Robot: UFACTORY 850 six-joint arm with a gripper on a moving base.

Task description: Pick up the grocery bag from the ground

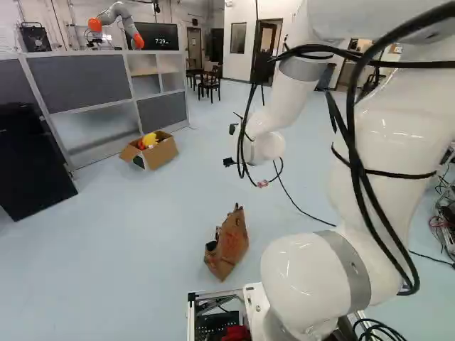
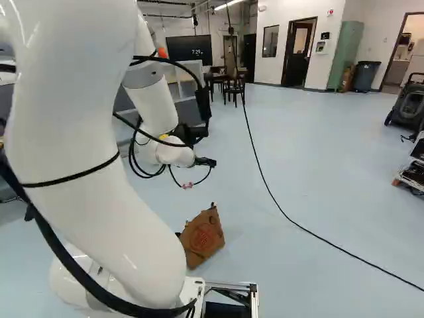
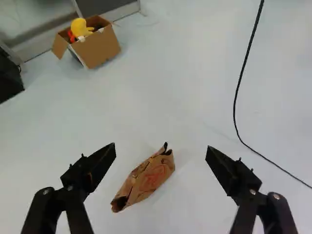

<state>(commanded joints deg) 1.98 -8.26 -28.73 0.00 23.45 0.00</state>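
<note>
hand: the black two-fingered hand (image 3: 161, 147) stood wide open and held nothing; its tips pointed down at the floor (image 3: 195, 209), well above it. the white jointed arm (image 1: 284, 99) carried it out ahead of the base.

target: the crumpled brown paper grocery bag (image 3: 148, 180) with red print lay below the hand. in the wrist view it showed in the gap between the two fingers, but far beneath them, its long side on a slant to the line joining the tips. in both base views it sat on the floor just ahead of the base, tilted, with a dark opening along one edge. contents, if any, could not be made out.

handling (judged): likely light and soft, thin-walled, quick to crease; paper should grip fairly well but could tear if pinched at a ragged edge. best hold seemed the upper rim near its middle, one finger on each broad side, several folds caught together. that called for a turn of the wrist to set the fingers across the narrow width, then a straight descent. risks noted: pushing the bag over, or catching only one wall.

surroundings: farther off, an open brown cardboard box (image 3: 100, 51) held a yellow toy (image 3: 80, 28). a thin black cable (image 3: 236, 105) ran along the floor, apart from the bag. step in hand, by my reading: approach, with the grasp not yet made.
</note>
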